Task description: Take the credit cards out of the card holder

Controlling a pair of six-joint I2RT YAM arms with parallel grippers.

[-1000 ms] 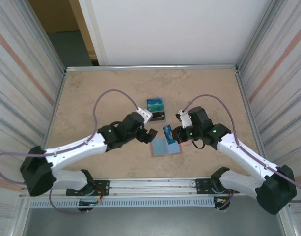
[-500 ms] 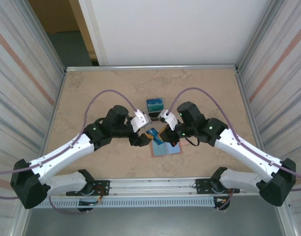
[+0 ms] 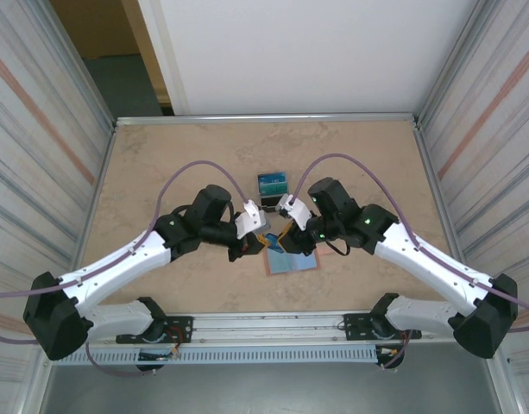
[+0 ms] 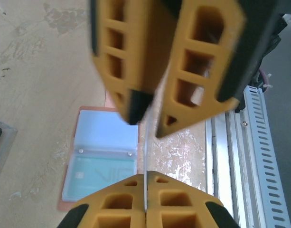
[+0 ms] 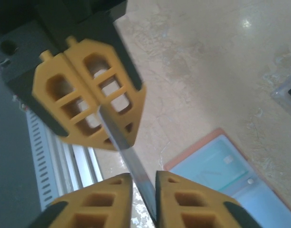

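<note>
One credit card (image 5: 127, 159) hangs edge-on in the air between the two claws. The left claw (image 4: 146, 183) is clamped tight on one end of it. The right claw (image 5: 144, 178) has its fingers parted, one on each side of the other end, and as far as the blurred wrist view shows, neither pad presses the card.

Just beneath the claws, toward the arm bases, the single card holder (image 4: 107, 130) lies spread open and flat on the worktop (image 3: 178, 164). One teal card (image 4: 100, 173) sits in one of its two panels.

The claws stand nose to nose, fingertips near each other, with little room between them. Outward from each claw the worktop is bare as far as the ribbed side walls (image 3: 40, 129), which are well apart from both. One dark stand (image 3: 273, 191) showing teal cards sits near, just beyond the claws; I cannot count its cards. A slotted rail (image 4: 259, 142) runs along the worktop edge on the base side.
</note>
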